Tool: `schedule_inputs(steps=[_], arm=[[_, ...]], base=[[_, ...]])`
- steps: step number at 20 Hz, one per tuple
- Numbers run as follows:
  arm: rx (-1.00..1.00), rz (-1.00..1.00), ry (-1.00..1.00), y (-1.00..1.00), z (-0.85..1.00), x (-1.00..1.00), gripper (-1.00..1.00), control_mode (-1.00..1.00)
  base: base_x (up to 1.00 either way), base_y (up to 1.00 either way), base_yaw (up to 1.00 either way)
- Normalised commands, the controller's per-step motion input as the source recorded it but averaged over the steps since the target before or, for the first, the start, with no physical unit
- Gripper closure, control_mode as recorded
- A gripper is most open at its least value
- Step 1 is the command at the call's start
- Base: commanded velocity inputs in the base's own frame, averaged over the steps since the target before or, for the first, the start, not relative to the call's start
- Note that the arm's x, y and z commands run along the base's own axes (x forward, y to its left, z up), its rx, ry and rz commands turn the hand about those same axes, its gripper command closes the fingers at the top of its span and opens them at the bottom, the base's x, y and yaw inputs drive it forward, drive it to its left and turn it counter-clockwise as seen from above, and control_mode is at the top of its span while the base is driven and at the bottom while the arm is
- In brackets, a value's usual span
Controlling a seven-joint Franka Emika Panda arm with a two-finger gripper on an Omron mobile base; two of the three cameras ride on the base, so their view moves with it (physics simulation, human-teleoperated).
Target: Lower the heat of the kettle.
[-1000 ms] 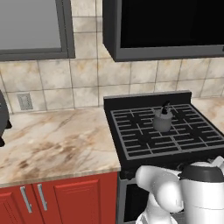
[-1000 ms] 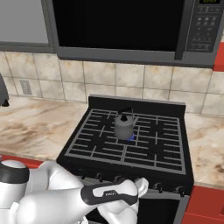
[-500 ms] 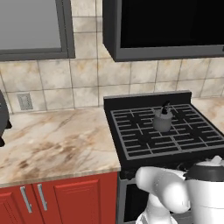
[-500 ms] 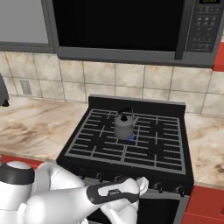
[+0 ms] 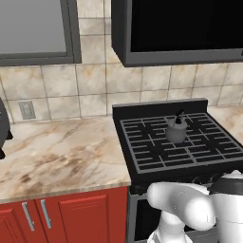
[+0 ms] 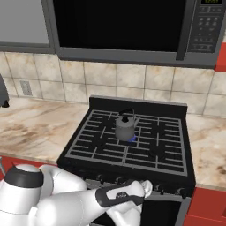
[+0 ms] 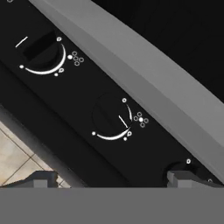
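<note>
1. From the left side, the kettle (image 5: 176,130) is sitting on the stove grate (image 5: 180,144), a little toward the far side of its middle. The white arm (image 5: 190,209) is bending down low in front of the stove's near edge, and I cannot see its hand from here.

2. From the right side, a small blue flame (image 6: 132,140) is showing just beside the kettle's base, so that burner is lit. The arm is reaching along the row of knobs (image 6: 119,180) on the stove's front, below the grate. I cannot tell how wide the gripper is standing here.

3. Through the hand camera, the middle knob (image 7: 110,118) is lying almost straight ahead, with another knob (image 7: 40,48) off to one side. The fingertips (image 7: 41,179) are spread wide apart at the bottom edge, holding nothing. To do this well, I think the hand should be centring on the knob that feeds the lit burner, closing squarely across its ridge, and turning only partway, so the flame drops without going out.
</note>
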Motion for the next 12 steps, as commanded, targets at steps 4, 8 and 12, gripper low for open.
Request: schedule_inputs(steps=[4,8,12], arm=[[0.04,0.00,0.00,-0.09,-0.12,0.00,-1.00,-1.00],[0.03,0.00,0.00,-0.06,-0.11,0.03,-1.00,-1.00],[0.03,0.00,0.00,-0.05,-0.11,0.06,-1.00,-1.00]], base=[[0.00,0.00,0.00],[0.00,0.00,0.00],[0.00,0.00,0.00]])
